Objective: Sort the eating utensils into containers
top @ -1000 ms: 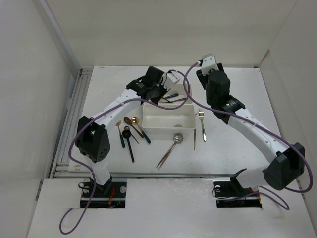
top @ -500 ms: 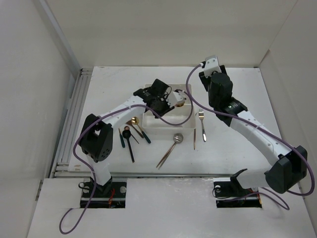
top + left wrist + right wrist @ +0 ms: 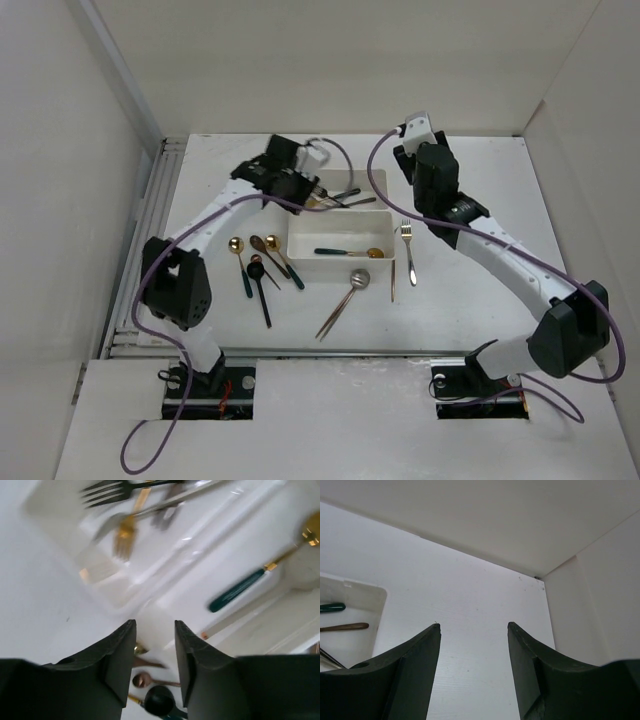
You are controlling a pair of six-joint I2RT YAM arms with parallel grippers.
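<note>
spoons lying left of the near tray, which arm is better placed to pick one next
Left. The left gripper is open, empty and nearer the spoons; its wrist view shows some between its fingers. The right gripper, also open, faces the far table corner, away from them.

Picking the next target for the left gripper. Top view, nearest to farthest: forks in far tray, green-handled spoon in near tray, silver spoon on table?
From the left gripper:
1. Forks, in the far tray, just beside it.
2. Green-handled spoon, inside the near tray.
3. Silver spoon, on the table at the near tray's front edge.
</note>
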